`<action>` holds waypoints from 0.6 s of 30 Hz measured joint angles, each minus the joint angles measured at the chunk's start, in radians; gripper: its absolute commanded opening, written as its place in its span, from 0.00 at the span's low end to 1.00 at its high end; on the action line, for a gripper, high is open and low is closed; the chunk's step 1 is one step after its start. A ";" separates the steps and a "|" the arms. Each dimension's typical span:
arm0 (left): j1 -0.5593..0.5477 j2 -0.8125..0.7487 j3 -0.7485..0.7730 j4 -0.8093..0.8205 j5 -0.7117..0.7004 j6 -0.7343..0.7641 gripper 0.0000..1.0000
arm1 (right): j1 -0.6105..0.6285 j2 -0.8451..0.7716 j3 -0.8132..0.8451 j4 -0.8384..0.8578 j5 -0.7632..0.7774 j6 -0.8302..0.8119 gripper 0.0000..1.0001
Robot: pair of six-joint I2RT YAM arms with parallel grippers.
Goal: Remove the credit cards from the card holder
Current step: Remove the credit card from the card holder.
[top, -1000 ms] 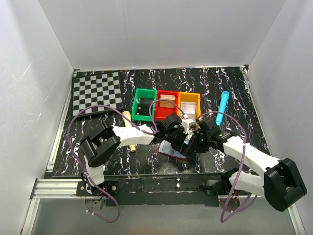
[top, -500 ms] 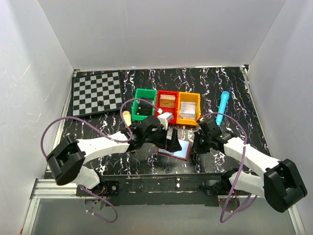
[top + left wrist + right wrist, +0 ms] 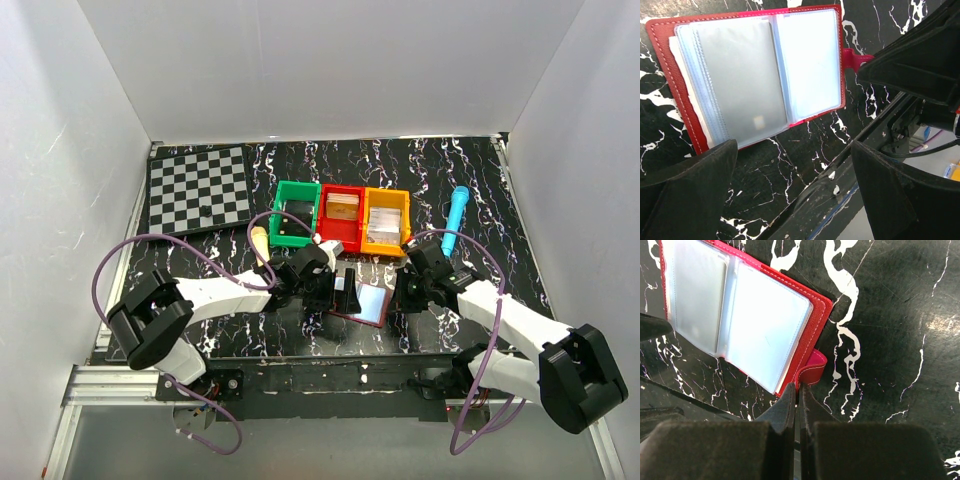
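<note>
The card holder (image 3: pixel 364 303) lies open on the black marbled table, red cover down and clear pale-blue sleeves up. It also shows in the left wrist view (image 3: pixel 760 75) and the right wrist view (image 3: pixel 740 315). A pale card shows inside the left sleeve (image 3: pixel 740 90). My right gripper (image 3: pixel 403 291) (image 3: pixel 799 388) is shut on the holder's red snap tab (image 3: pixel 815 368) at its right edge. My left gripper (image 3: pixel 335 290) (image 3: pixel 792 150) is open and empty, at the holder's left side and a little above it.
Green bin (image 3: pixel 295 213), red bin (image 3: pixel 340 213) and orange bin (image 3: pixel 387 220) stand in a row behind the holder. A blue tube (image 3: pixel 456 218) lies at the right, a chessboard (image 3: pixel 198 188) at the back left. The table's front rail (image 3: pixel 850 165) runs close by.
The left gripper has drawn back to the left from over the holder, and its arm has folded in. The holder now lies open and flat. The right gripper has stayed on the tab.
</note>
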State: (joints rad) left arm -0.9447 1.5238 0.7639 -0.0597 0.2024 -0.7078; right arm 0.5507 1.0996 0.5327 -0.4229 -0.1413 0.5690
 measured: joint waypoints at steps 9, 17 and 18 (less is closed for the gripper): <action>-0.003 -0.003 -0.004 0.009 0.053 -0.026 0.98 | 0.000 0.016 0.000 0.008 -0.005 -0.001 0.01; -0.015 -0.031 -0.035 0.008 0.086 -0.030 0.98 | 0.000 0.037 0.000 0.015 -0.015 -0.001 0.01; -0.015 -0.032 -0.039 0.006 0.092 -0.030 0.98 | 0.000 0.040 0.000 0.016 -0.017 -0.001 0.01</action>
State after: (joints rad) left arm -0.9596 1.4921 0.7250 -0.0540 0.2939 -0.7380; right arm 0.5503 1.1400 0.5331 -0.4065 -0.1581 0.5678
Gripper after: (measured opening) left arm 0.981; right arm 0.039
